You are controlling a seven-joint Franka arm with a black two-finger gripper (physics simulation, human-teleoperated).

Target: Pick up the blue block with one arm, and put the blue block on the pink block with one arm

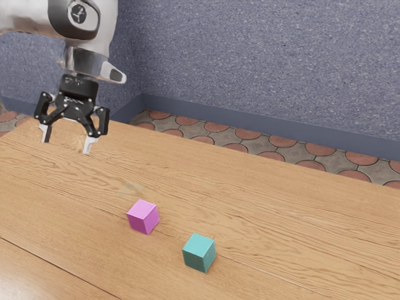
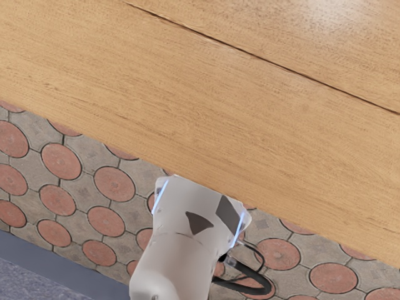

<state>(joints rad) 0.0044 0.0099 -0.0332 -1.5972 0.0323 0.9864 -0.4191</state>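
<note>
Nothing done yet: my gripper (image 1: 66,140) hangs spread and empty, well apart from the blue block (image 1: 199,252), which sits near the pink block (image 1: 143,217); grasp and stacking remain

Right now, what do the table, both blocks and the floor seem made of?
Table: wood, by its grain and plank seams, soft sheen. Pink block and blue block: plain matte faces, perhaps plastic or painted wood; I cannot tell. Floor: reddish round tiles in grey surrounds, likely clay and stone.
</note>
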